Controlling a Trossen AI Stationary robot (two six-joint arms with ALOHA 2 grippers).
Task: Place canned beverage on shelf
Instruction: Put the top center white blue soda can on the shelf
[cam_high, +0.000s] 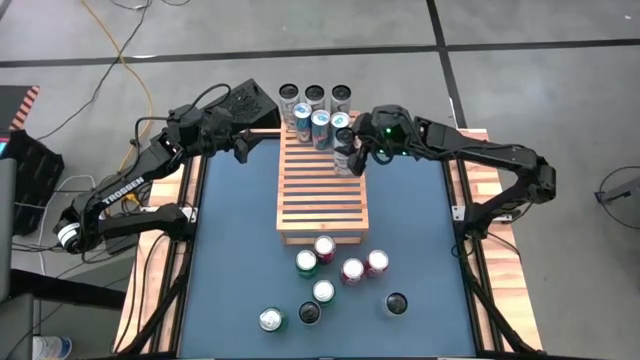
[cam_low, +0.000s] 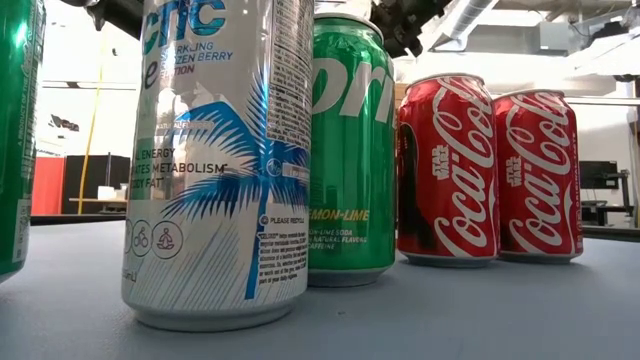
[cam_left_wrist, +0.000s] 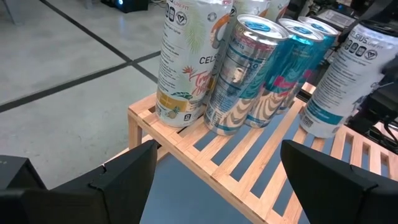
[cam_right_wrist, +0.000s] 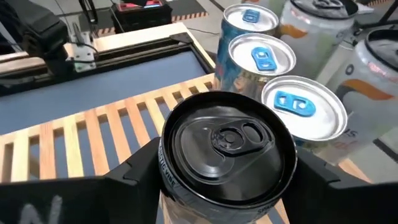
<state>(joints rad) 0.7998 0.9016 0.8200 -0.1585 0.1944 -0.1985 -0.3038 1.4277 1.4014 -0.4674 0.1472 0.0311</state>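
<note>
the black-topped can (cam_right_wrist: 227, 155) stands upright on the slatted shelf (cam_high: 320, 200) at its far right, just beside a row of blue-tabbed cans (cam_right_wrist: 303, 115). the right gripper (cam_right_wrist: 217, 180) brackets it, though whether the fingers press it i cannot tell. the left gripper (cam_left_wrist: 217, 180) hangs parted by the shelf's far left corner.

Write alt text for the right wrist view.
The right gripper straddles a black-topped can standing on the slatted wooden shelf, its fingers at either side. Three blue-tabbed silver cans stand in a row just beyond it.
</note>
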